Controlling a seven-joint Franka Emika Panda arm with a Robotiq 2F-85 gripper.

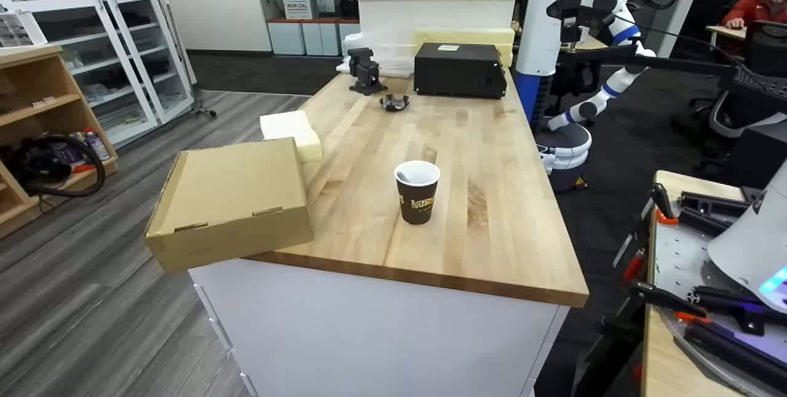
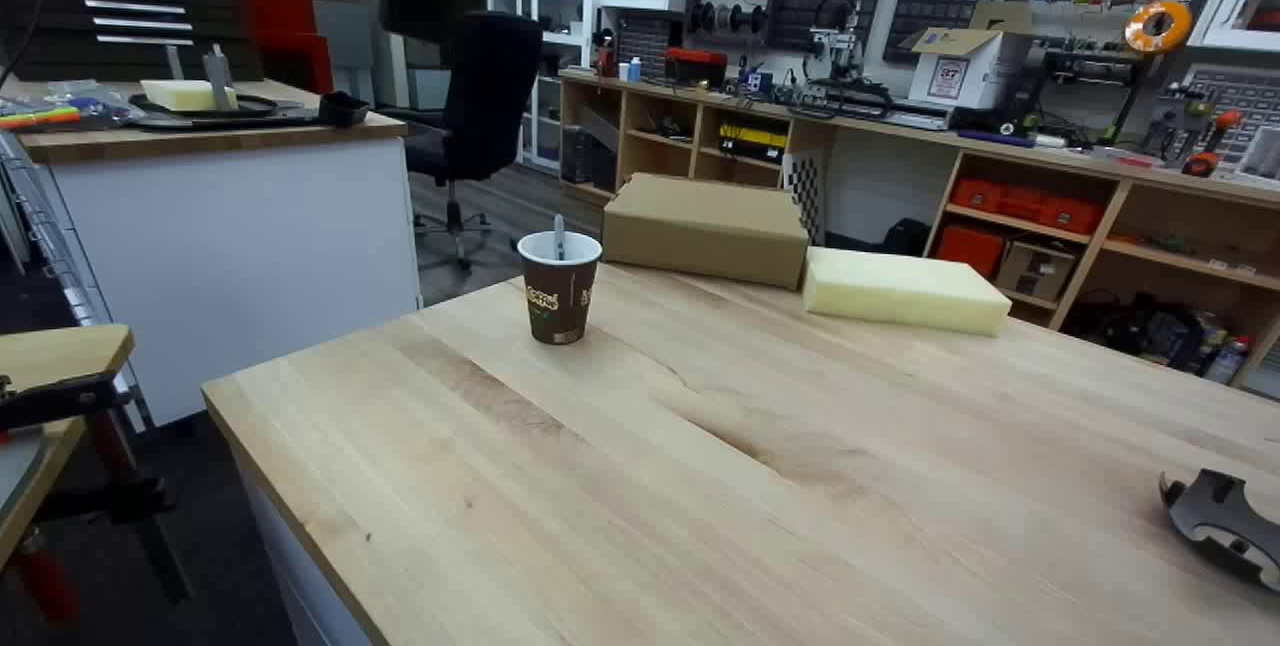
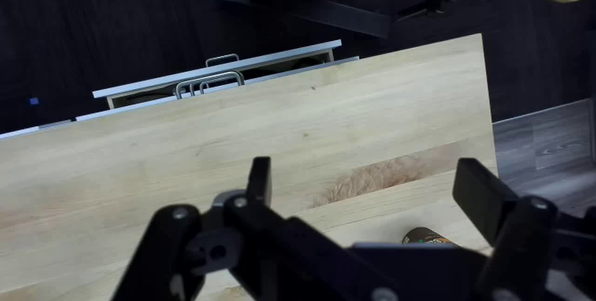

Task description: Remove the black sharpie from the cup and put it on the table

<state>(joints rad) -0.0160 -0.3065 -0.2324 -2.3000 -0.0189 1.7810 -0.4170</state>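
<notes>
The cup, white inside with a dark brown printed band, stands upright on the wooden table. In the other exterior view the cup is near the table's end. The sharpie stands in the cup; its greyish end pokes above the rim and the rest is hidden. Only a grey tip of the sharpie shows in an exterior view. In the wrist view my gripper is open and empty, high above the table. The cup shows below it, mostly hidden behind the gripper's body; the sharpie is hidden there.
A cardboard box overhangs the table's edge beside the cup, with a pale foam block next to it. Farther along stand a black box, a black stand and a small dark bracket.
</notes>
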